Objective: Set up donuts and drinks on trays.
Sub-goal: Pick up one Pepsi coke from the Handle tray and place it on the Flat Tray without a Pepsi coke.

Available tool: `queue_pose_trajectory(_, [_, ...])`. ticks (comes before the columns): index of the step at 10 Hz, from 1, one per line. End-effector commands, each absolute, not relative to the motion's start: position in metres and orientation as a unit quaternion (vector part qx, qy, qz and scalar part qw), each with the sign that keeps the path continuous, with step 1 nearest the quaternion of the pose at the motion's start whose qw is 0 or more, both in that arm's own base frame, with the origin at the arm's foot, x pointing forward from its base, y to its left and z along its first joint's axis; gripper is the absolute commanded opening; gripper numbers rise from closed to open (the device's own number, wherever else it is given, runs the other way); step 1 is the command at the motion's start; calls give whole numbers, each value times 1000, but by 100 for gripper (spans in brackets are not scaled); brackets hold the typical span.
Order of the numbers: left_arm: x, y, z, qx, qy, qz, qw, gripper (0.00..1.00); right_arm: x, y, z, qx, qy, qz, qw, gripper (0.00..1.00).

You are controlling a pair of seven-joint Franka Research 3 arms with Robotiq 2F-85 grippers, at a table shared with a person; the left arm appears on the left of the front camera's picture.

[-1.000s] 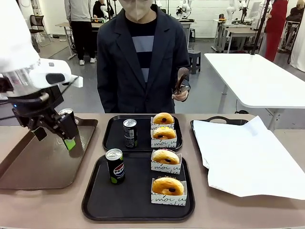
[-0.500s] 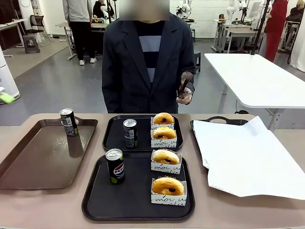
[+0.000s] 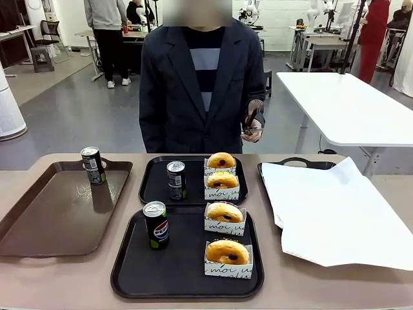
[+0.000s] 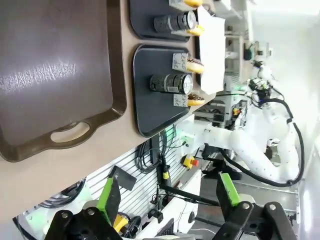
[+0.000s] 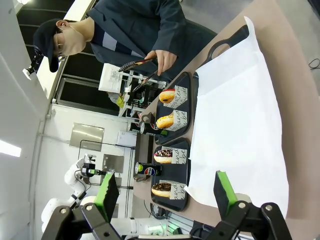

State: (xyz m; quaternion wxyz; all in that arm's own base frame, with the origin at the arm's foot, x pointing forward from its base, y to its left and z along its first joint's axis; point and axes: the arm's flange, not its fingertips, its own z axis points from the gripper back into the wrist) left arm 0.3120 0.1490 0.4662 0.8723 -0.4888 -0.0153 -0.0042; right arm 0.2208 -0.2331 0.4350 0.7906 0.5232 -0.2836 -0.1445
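Near tray (image 3: 129,271): loaded with one Pepsi can (image 3: 155,225) and two donuts (image 3: 227,253).
Far tray (image 3: 151,181): loaded with one can (image 3: 176,180) and two donuts.
Brown tray (image 3: 39,226): one spare can (image 3: 93,165) left standing.
Left gripper (image 4: 167,197): fully open, nothing held.
Right gripper (image 5: 164,192): wide open, nothing held.
Progress: judged essentially complete.

Left gripper (image 4: 165,197) at bottom of frame, green pads (image 4: 108,194) spread wide with nothing between. Glossy brown tray (image 4: 60,75) filling upper left, handle cut-out at lower middle-left. Two black trays (image 4: 152,107) right of it on the bench (image 4: 120,135), each carrying a can (image 4: 170,83) and sleeved donuts (image 4: 192,64). White arm (image 4: 260,145) at right.
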Motion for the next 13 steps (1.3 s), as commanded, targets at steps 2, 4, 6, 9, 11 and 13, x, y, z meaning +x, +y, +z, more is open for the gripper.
queue_pose_trajectory(2, [313, 182, 462, -528, -44, 7, 848, 100, 223, -233, 435, 530, -296, -139, 783, 100])
queue_pose_trajectory(4, [305, 175, 458, -512, -34, 6, 859, 100, 223, -233, 435, 530, -296, -139, 783, 100])
queue_pose_trajectory(6, [305, 175, 458, -512, -34, 6, 859, 100, 223, -233, 435, 530, -296, -139, 783, 100])
queue_pose_trajectory(9, [305, 175, 458, -512, -34, 6, 859, 100, 223, -233, 435, 530, -296, -139, 783, 100])
queue_pose_trajectory(11, [305, 175, 458, -512, -34, 6, 859, 100, 223, -233, 435, 530, -296, -139, 783, 100])
queue_pose_trajectory(13, [305, 175, 458, -512, -34, 6, 859, 100, 223, -233, 435, 530, -296, -139, 783, 100])
